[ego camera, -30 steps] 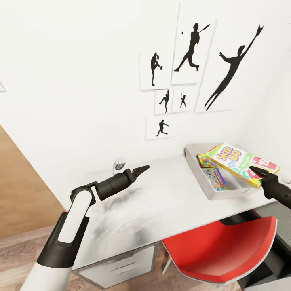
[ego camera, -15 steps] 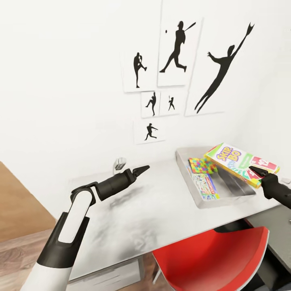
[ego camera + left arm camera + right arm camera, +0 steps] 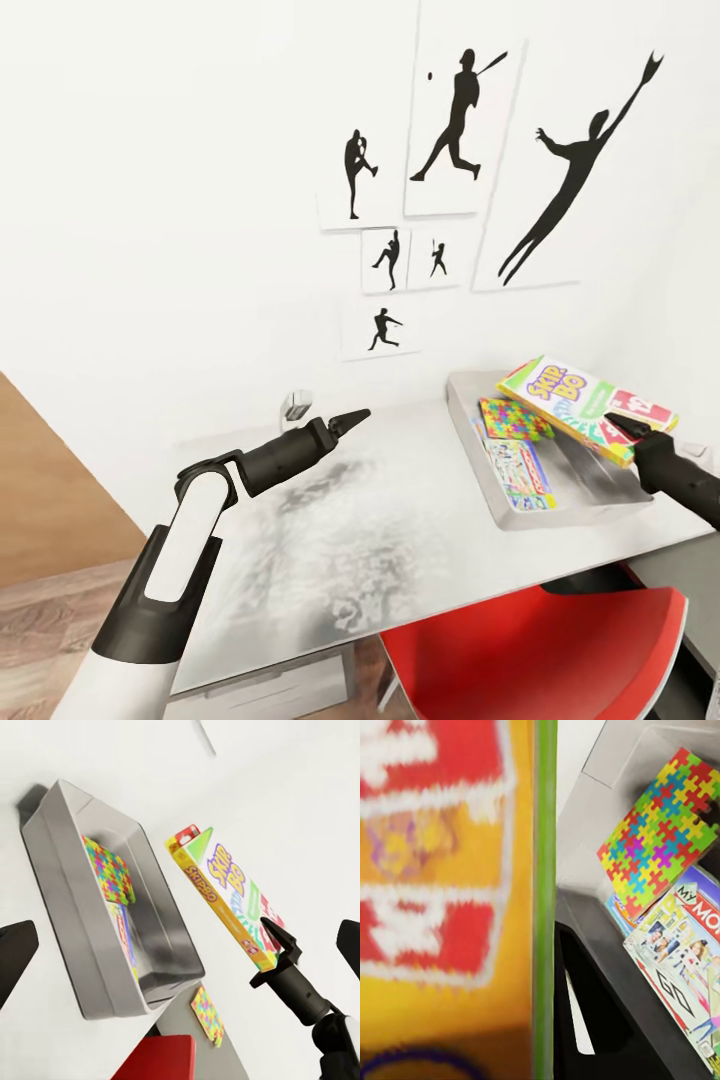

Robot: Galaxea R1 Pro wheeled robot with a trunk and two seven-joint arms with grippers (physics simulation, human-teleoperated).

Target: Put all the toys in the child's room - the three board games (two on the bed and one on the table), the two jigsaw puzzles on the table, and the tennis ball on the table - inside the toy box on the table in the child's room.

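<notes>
At the left of the head view the left gripper hangs over bare table, its fingers spread wide open and carrying nothing. Further right, the toy box sits at the centre-right of the frame near the wall. To its right the right gripper is clenched on the near corner of the SKIP-BO board game. The step in hand looks like setting that game into the bin. To do it well, the box should probably travel a little further left so its whole outline clears the near wall. It should then be levelled and lowered flat before the jaws let go, since a one-corner grip invites swinging or catching the rim. Inside the bin a jigsaw puzzle lies at the far end. A MONOPOLY board game lies flat beside it, over the edge of something blue. The left wrist view shows a second jigsaw puzzle on the table outside the bin. The SKIP-BO box is a thin, rigid, glossy rectangle with a green edge, white lettered face and a red and yellow end. It is held tilted above the bin's right part.
</notes>
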